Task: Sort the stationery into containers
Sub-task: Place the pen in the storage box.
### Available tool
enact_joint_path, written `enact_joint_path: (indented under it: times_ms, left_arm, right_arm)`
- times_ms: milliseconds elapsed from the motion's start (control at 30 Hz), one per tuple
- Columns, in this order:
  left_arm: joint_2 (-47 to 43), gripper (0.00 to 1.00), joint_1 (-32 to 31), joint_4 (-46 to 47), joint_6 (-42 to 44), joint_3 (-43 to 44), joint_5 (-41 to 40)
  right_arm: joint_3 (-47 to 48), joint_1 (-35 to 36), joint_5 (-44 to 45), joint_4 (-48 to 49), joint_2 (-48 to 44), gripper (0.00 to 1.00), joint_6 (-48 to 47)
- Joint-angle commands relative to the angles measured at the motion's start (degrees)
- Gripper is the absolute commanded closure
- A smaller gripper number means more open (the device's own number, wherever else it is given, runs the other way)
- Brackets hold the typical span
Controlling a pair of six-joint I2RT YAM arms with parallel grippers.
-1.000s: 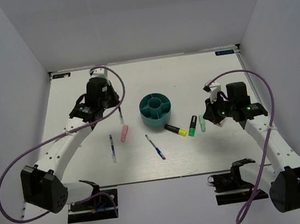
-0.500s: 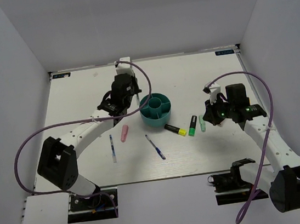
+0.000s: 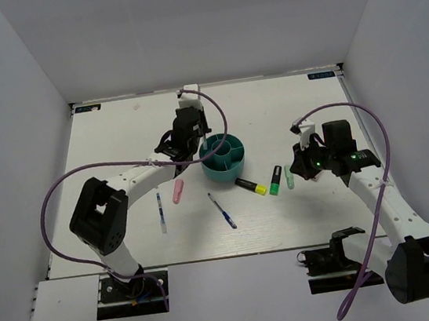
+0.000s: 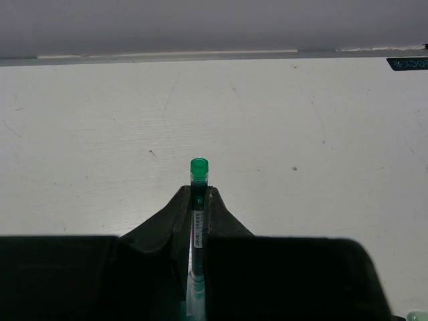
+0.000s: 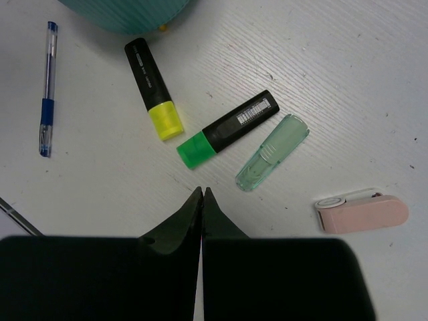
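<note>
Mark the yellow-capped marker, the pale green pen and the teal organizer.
yellow-capped marker (image 5: 154, 89), right wrist view, mid-barrel.
pale green pen (image 5: 273, 152), right wrist view, mid-body.
teal organizer (image 3: 218, 173), top view, near outer wall.

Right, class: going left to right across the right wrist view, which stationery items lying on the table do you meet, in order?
Blue pen → yellow-capped marker → green-capped marker → pale green marker → pink piece.
</note>
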Motion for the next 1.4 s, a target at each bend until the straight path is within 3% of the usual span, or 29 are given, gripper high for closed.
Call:
enact_joint_path:
  times_ms: [0,267,533,633,733,767,900,933,967,1033,1067,1100,1133,1167,1200,1233,1267,1300,1367]
  left_arm:
    - [-0.3,1.00,-0.4,2.6,-0.8,2.6,0.0]
    - [0.3,1.00,-2.1,3.9,-1.6,-0.9,-0.3]
    - [0.1,0.69,-3.3,4.0,-1.7,-3.2,-1.4]
    - [0.0,0.64,-3.5,3.1,-1.8,-3.2,-1.4]
    - [-0.4,0.50,-3.9,2.8,-1.8,-3.4,-1.4]
    - [-1.2,0.41,-3.8,2.7,-1.6,-3.4,-1.6]
    - [-4.1,0.39,-4.4,2.3,-0.3,-5.2,-2.3]
    - [-5.0,0.44,-4.6,2.2,-0.1,-5.6,-2.5]
    - [-9.0,0.69,-4.9,1.2,0.2,-6.9,-3.1]
    - [-14.0,1.00,-5.1,-5.3,-0.4,-7.3,-6.1]
    - [-15.5,1.00,-4.9,-20.0,-4.0,-5.5,-7.4]
    - [-19.5,1.00,-4.5,-25.0,-7.8,-5.1,-8.6]
    - [-20.8,1.00,-2.5,-30.0,-9.7,-4.6,-8.9]
    - [-21.9,1.00,-1.6,-42.3,-13.9,-5.3,-8.1]
    - [-24.3,0.73,-0.5,-45.6,-16.9,-6.4,-6.1]
    - [-24.8,0.58,3.1,-48.4,-19.0,-7.3,-3.6]
    - [-25.2,0.50,4.2,-54.3,-19.6,-8.9,-2.5]
    - [-25.4,0.38,6.4,-56.3,-21.2,-10.5,-0.5]
    - [-24.6,0.33,11.2,-59.2,-21.0,-12.1,3.9]
  right_arm:
    - [-0.6,-0.1,-0.3,1.9,0.1,1.00,-0.8]
    - [-0.8,-0.2,-0.1,1.9,0.3,1.00,-1.0]
    - [-0.6,-0.3,-0.3,1.6,0.1,1.00,-0.9]
    - [-0.6,-0.4,-0.3,1.7,0.1,1.00,-0.9]
    - [-0.5,-0.3,-0.4,1.6,0.0,1.00,-0.7]
    - [-0.5,-0.4,-0.5,1.4,0.1,1.00,-0.7]
    - [-0.6,-0.4,-0.6,1.7,-0.1,1.00,-0.7]
    - [-0.5,-0.3,-0.4,1.5,-0.2,1.00,-0.8]
    - [-0.5,-0.3,-0.4,1.4,-0.5,1.00,-0.7]
    - [-0.6,-0.3,-0.3,1.3,-0.7,1.00,-0.9]
    - [-0.5,-0.3,-0.4,1.3,-0.9,0.98,-0.8]
    - [-0.5,-0.3,-0.5,1.2,-0.9,0.64,-0.9]
    - [-0.6,-0.3,-1.2,0.9,-0.9,0.49,-1.2]
    - [0.1,-0.3,-1.3,0.5,-0.2,0.41,-1.5]
    - [0.4,-0.1,-1.6,0.1,0.2,0.44,-1.5]
    - [1.3,-0.1,-2.2,-1.7,1.1,0.59,-1.7]
    - [2.3,0.1,-2.2,-2.2,1.7,0.84,-1.6]
    - [3.2,0.1,-2.3,-2.7,3.1,1.00,-1.5]
    - [3.8,0.1,-3.6,-4.3,4.0,1.00,-1.7]
